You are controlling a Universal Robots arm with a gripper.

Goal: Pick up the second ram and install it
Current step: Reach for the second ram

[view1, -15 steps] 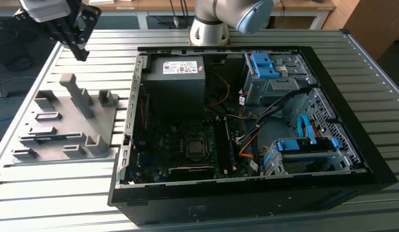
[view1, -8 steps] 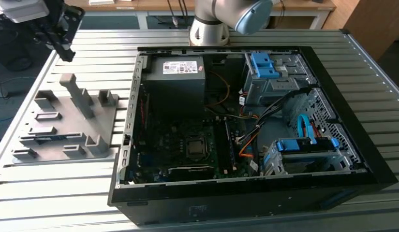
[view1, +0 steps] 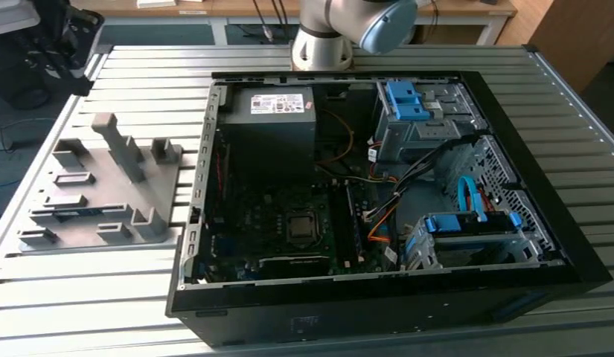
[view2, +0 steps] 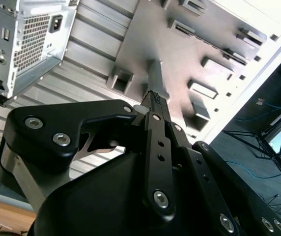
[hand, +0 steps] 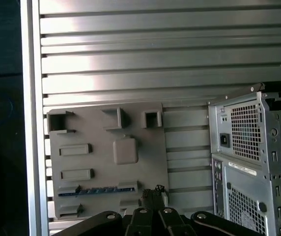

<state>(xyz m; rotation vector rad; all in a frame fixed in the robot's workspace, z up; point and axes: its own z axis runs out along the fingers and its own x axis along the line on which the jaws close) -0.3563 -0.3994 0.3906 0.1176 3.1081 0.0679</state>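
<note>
Here, in the exterior view, an open computer case [view1: 406, 301] lies on its side on a slatted metal table [view1: 148, 71], with the motherboard, cables and blue drive brackets exposed. Just beside the case, toward the exterior view's left, sits a grey holder plate [view1: 98, 195] with raised blocks and slots. The second ram [view1: 83, 213] lies low in one of the slots at the plate's near end, a thin blue strip well apart from the case. The base of the arm [view1: 332, 33] stands at the table's far edge, behind the case. In the first wrist view, the camera looks down on the same holder plate [hand: 101, 164] and the ribbed table [hand: 155, 49]. The second ram [hand: 94, 190] rests edge-up in its slot, and the gripper [hand: 153, 192] hangs above the plate well away from the stick, not touching it. The perforated rear of the case [hand: 243, 162] stands alongside. In the second wrist view, the gripper [view2: 154, 97] shows its black linkages drawn inward. The jaws are closed together with nothing between them, above the holder plate [view2: 180, 54], with the case [view2: 27, 39] off to one side.
</note>
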